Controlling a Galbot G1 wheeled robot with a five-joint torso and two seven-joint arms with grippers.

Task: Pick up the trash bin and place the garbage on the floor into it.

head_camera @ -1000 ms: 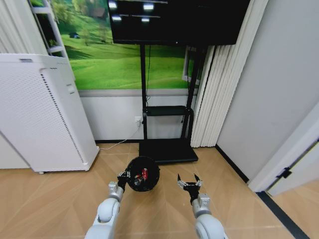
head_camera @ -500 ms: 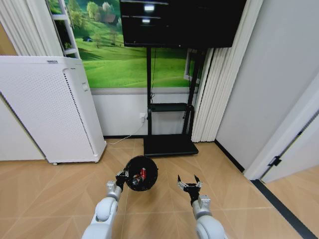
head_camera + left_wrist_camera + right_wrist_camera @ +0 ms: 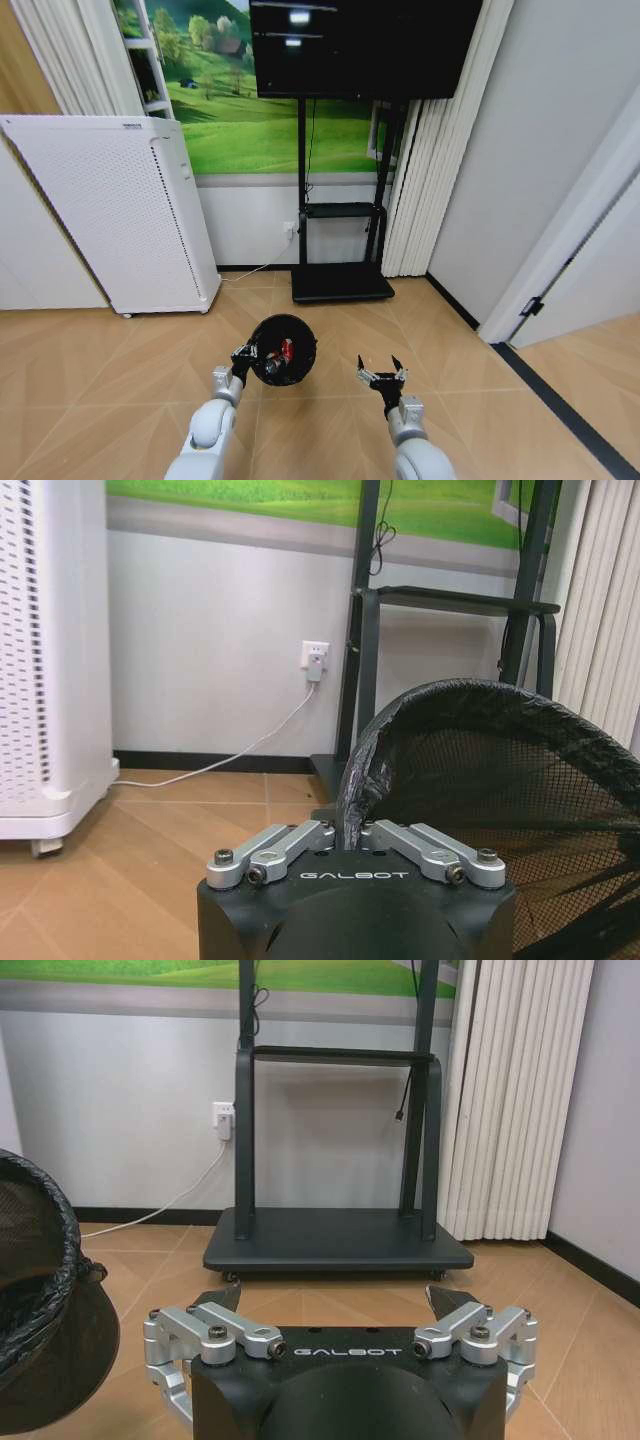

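One stage of the task is reading as done: the trash bin (image 3: 283,349) is hanging off the floor (image 3: 110,380), carried by the left gripper (image 3: 244,358). In the left wrist view, the left gripper (image 3: 352,842) is pinching the bin's rim (image 3: 480,705), its fingers pressed together on the lined mesh edge, and the trash bin is tipping so that its mouth is facing the head camera.

Inside the trash bin, a red piece (image 3: 289,349) is showing, with a pale speck beside it; this is probably part of the garbage, though it is too small to identify with confidence. How many pieces are already collected cannot be judged from here.

The right gripper (image 3: 381,377) is hovering beside the trash bin, apart from it, with its fingers spread wide and holding nothing; the right wrist view is confirming this at the right gripper (image 3: 340,1305).

Ahead, the robot is facing a black screen stand (image 3: 340,282) against the wall, with a white perforated appliance (image 3: 120,220) standing to the left.

Any remaining collection is therefore still to be done, and it is depending on finding the leftover pieces on the floor.
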